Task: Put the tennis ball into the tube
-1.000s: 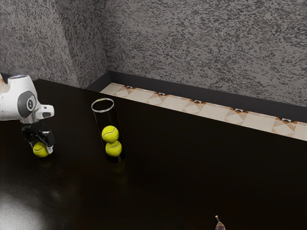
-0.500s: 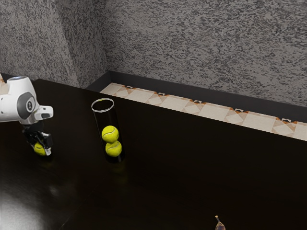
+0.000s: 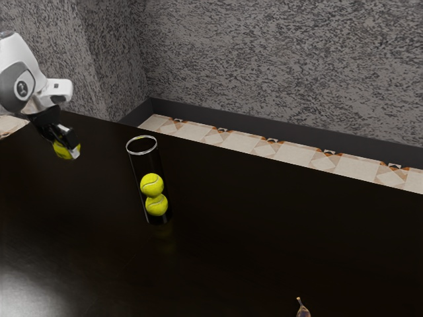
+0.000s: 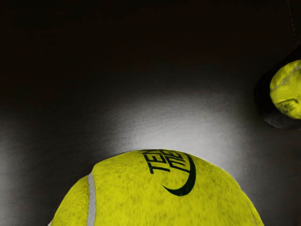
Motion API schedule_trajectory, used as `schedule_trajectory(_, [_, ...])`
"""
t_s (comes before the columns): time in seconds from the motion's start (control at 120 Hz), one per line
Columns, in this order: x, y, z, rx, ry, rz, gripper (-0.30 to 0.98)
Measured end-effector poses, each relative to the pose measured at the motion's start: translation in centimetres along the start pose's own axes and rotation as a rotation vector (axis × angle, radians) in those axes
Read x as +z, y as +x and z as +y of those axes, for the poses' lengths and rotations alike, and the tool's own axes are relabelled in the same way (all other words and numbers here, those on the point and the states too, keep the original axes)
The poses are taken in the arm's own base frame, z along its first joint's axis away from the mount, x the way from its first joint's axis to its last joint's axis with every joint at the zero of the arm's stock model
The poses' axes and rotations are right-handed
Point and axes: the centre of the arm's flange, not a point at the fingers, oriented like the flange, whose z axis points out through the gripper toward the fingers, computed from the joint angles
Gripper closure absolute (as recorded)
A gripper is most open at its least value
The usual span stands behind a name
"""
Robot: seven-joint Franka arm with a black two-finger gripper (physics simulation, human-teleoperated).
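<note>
Nearest the exterior camera: a fruit (image 3: 303,311), stem up, mostly cut off by the view's lower edge, so can't say much about its shape. It's on the black, glossy tabletop (image 3: 231,264), with a pale glare patch over toward the exterior view's lower left corner. Further back, the tube (image 3: 137,170): clear wall, pale rim, dark at the base, standing upright on the tabletop, nearer its far edge than the fruit is. Two balls inside, stacked and touching: lower one (image 3: 156,206) down near the base, upper one (image 3: 151,185) resting on it, free space from there up to the rim. Off to the exterior view's left of the tube, and apart from it, the gripper (image 3: 69,151) is up in the air, tilted, fingers closed on the task ball (image 4: 136,202). So the ball is clamped, off the tabletop, outside the tube. Wrist view has the ball right under the hand: dark lettering, a dark curved mark below that, pale seam along one side. Same view catches part of the tube beyond the ball, yellow showing in it. Past the tabletop's far edge: patterned floor (image 3: 244,146), dark baseboard (image 3: 264,132), then mottled grey wall (image 3: 284,59).
</note>
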Motion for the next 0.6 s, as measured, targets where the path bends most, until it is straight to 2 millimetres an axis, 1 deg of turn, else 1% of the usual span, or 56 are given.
schedule_trajectory(0.042, [-1.0,0.6,1.6,0.021,-0.013,0.008,0.31])
schedule_trajectory(0.108, [-1.9,1.5,3.9,0.052,-0.035,0.016,0.31])
schedule_trajectory(0.25, [-3.1,3.0,7.1,0.091,-0.076,0.034,0.31])
schedule_trajectory(0.333, [-3.9,4.4,9.0,0.122,-0.096,0.052,0.31])
schedule_trajectory(0.483, [-3.9,6.8,11.0,0.158,-0.135,0.067,0.31])
schedule_trajectory(0.6, [-2.4,8.5,12.1,0.182,-0.168,0.058,0.31])
